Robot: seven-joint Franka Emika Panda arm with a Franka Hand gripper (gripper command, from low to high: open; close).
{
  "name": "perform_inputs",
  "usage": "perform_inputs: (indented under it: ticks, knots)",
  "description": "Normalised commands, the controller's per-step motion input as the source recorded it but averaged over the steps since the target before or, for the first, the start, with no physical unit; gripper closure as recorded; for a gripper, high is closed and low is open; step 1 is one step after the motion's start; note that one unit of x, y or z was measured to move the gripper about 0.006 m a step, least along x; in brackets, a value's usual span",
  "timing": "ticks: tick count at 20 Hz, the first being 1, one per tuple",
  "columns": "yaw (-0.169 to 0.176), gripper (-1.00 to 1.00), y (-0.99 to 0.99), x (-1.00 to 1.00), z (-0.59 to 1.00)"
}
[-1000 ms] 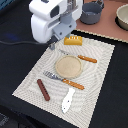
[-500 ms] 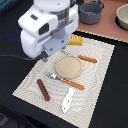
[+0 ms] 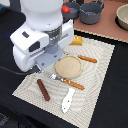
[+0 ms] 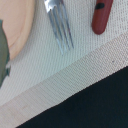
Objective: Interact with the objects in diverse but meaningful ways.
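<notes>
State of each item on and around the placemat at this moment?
Tan plate: flat on the mat, empty.
Fork: lying flat beside the plate.
Sausage: lying on the mat, untouched.
Grey pot: upright, off the mat.
End effector: over the mat, open and empty.

A pale cloth mat (image 3: pixel 95 75) with a fine woven look lies flat on a black table (image 3: pixel 112 107). The mat sits at a slant, with one corner near the front edge of the table. In the wrist view the mat's (image 4: pixel 60 80) edge runs across the picture, and the black table (image 4: pixel 100 107) shows just past it. At the back, a pinkish brown mat lies on the black table. A tan bowl (image 3: pixel 123 15) sits on it, at the exterior view's right, cut off by the picture's edge.
</notes>
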Motion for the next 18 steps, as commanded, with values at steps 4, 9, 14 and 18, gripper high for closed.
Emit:
perform_inputs:
  ticks: [4,9,14,18]
  knots:
    - [-0.022,-1.0,-0.42,0.0,-0.29]
    - [-0.018,-1.0,-0.38,0.01,-0.27]
    - [-0.018,-1.0,-0.37,0.0,-0.27]
    - [-0.019,-1.0,-0.34,0.0,-0.3]
